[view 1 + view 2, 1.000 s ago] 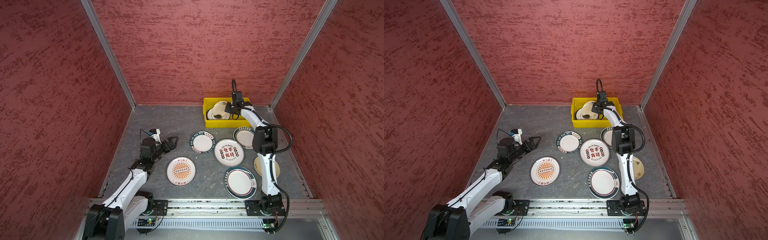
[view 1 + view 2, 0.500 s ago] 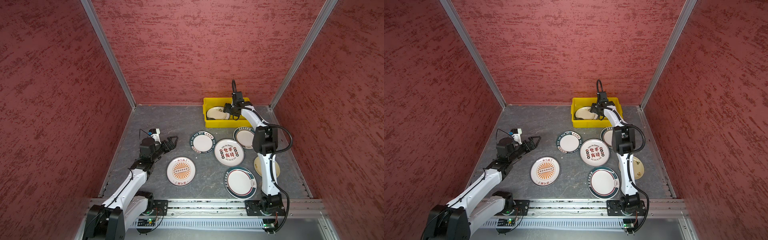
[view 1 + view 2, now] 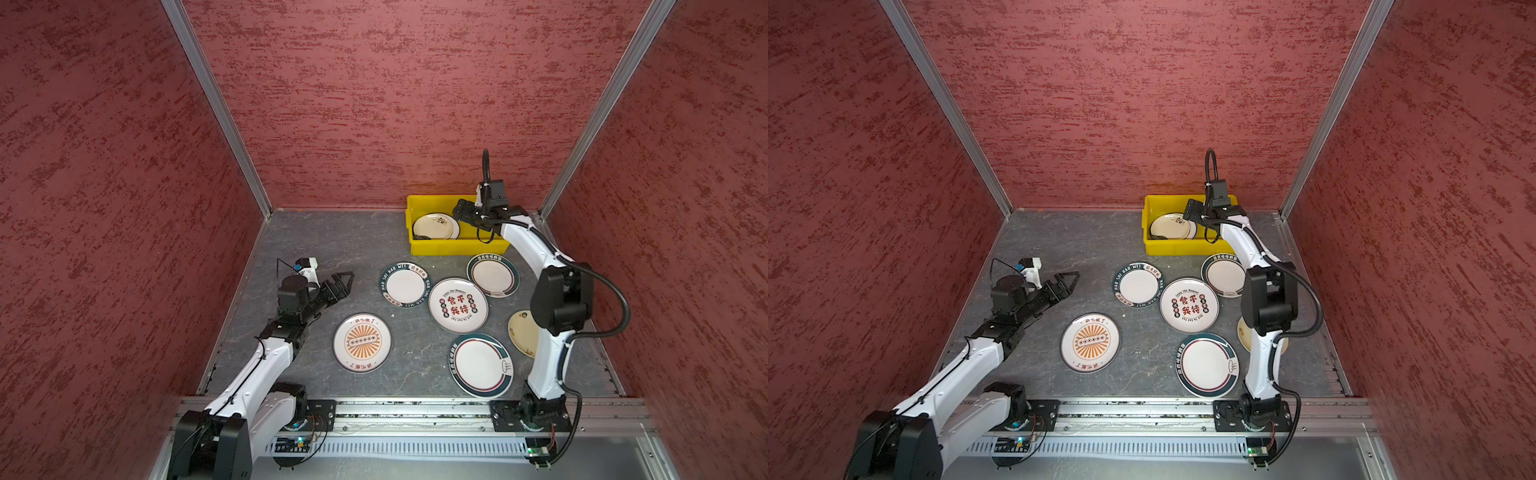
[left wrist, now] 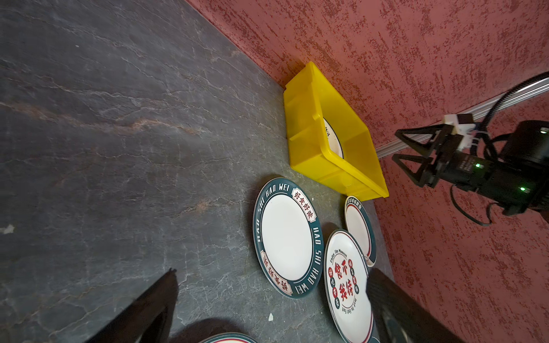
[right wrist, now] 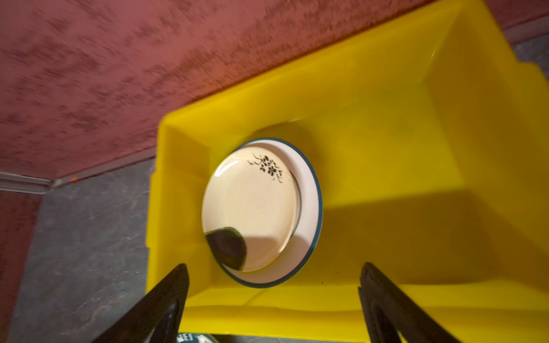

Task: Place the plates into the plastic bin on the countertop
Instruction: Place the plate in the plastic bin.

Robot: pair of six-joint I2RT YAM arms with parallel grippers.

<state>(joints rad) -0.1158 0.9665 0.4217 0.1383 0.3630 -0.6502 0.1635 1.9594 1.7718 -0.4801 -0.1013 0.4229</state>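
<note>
yellow bin (image 3: 457, 248) with at least two plates (image 3: 434, 226), six more on countertop (image 3: 332, 241); left and right jaws wide apart, empty

Enclosed robot test cell. Red wall panels (image 3: 374, 104) in aluminium framing (image 3: 217, 108) surround the countertop (image 3: 332, 241). Arm bases (image 3: 536, 415) mount on a rail (image 3: 415, 409).

Yellow bin (image 3: 453, 248) at one o'clock; cream plate (image 5: 252, 205) with black sprig; orange-sunburst plate (image 3: 362, 342) at eight; grey veined countertop (image 3: 332, 241).
</note>
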